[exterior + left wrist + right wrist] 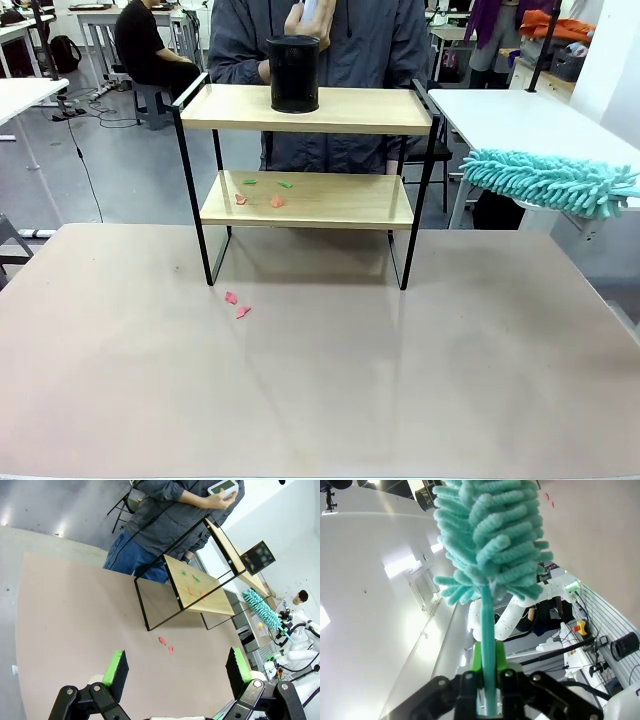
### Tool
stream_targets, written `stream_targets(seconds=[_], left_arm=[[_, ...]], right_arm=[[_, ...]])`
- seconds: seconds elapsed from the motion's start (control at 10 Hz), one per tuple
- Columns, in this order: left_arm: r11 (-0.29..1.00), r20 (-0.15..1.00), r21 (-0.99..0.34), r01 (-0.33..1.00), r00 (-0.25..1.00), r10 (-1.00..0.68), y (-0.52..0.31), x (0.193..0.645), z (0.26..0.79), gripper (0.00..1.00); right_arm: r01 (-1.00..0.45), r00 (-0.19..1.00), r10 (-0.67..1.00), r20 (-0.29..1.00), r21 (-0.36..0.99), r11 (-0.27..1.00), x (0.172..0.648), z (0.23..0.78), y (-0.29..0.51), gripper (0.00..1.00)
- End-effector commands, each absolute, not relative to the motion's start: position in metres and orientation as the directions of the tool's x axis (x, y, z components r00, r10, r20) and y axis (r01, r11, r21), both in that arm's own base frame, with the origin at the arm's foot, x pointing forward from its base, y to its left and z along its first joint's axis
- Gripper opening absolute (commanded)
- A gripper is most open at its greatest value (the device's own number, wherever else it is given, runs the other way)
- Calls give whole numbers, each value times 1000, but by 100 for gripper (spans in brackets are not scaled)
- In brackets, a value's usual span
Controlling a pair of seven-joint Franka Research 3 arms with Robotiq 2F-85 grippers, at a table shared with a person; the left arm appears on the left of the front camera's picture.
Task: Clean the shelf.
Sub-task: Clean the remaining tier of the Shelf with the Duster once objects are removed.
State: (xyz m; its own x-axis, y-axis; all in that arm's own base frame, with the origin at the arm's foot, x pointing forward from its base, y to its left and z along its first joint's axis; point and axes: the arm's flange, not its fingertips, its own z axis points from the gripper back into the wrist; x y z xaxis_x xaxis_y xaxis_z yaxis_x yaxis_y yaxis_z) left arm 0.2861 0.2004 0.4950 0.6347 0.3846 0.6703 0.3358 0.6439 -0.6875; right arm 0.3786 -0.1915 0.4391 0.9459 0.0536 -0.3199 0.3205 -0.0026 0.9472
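Shelf, small two-tier rack, light wooden boards in thin black metal frame [340,205]: well ahead of left claw [177,667], which is spread wide, empty. Right claw [487,670] clamped on slim handle of teal microfibre duster [490,540], head out beyond fingertips, apart from shelf. Two red paper scraps [165,645] on beige table [400,380] between left claw and shelf. Farther, red and green scraps [262,192] on lower board: likely target. Sweep flat, toward open front; avoid legs. Farthest: black mesh cup [294,73] on top board, person behind.

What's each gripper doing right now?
Left gripper: open, holding nothing.
Right gripper: shut on the teal duster, gripping its handle.
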Motion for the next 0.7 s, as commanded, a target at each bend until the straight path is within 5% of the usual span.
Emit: stream_targets(seconds=[0.0,0.3,0.6], left_arm=[[638,690,-680,360,610,391,199,287,493,100],[638,690,-680,360,610,391,199,287,493,100],[638,690,-680,360,610,391,199,287,493,100]], right_arm=[[328,935,109,-337,940,94,368,453,-188,12],[230,866,352,-356,907,352,311,500,-141,12],[39,834,468,-293,877,479,288,509,-72,12]])
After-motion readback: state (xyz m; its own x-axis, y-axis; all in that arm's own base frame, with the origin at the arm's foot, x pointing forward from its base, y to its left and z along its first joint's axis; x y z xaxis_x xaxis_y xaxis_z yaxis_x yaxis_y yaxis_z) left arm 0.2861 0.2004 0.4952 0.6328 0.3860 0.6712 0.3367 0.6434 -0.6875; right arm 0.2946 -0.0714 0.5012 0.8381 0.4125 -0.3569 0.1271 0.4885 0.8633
